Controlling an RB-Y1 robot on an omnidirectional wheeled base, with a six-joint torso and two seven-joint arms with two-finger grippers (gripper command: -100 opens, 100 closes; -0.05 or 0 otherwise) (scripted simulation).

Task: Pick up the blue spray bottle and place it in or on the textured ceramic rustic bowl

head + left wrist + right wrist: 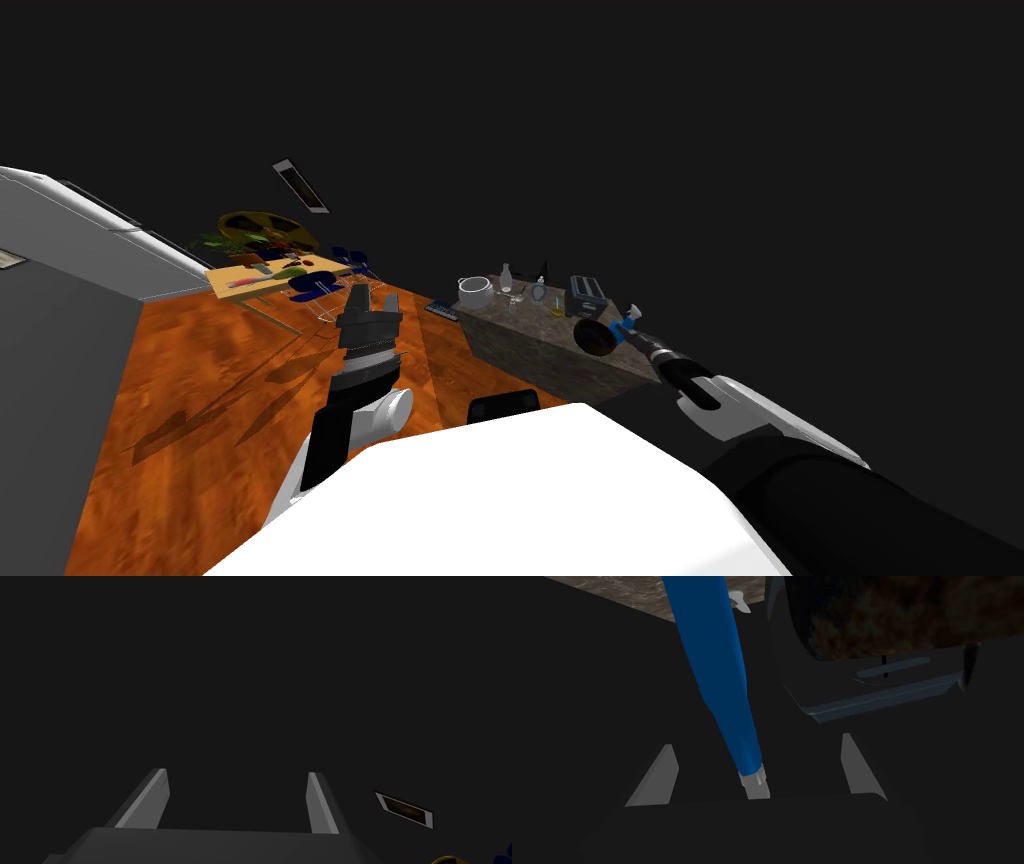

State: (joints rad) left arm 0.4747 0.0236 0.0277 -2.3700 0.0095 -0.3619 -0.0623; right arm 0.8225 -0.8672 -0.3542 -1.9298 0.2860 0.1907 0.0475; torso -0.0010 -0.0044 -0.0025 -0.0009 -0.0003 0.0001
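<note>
The blue spray bottle [624, 326] stands at the near right corner of a stone counter [520, 335], right beside a dark brown, mottled bowl [597, 338]. My right gripper [636, 330] reaches it from the near side. In the right wrist view the bottle [722, 676] runs between the two fingers of the right gripper [757, 773], grey nozzle end toward the gripper body. The fingers stand apart and do not press it. The bowl [912, 616] lies just beyond the bottle. My left gripper [368, 290] hangs open over the wooden floor, with nothing between its fingers [150, 796].
On the counter stand a dark toaster [587, 295], a white pot [476, 290] and several glass bottles. A yellow table [265, 278] with blue chairs is at the far left, a grey cabinet block [90, 260] on the left. Orange wood floor [220, 400] lies between.
</note>
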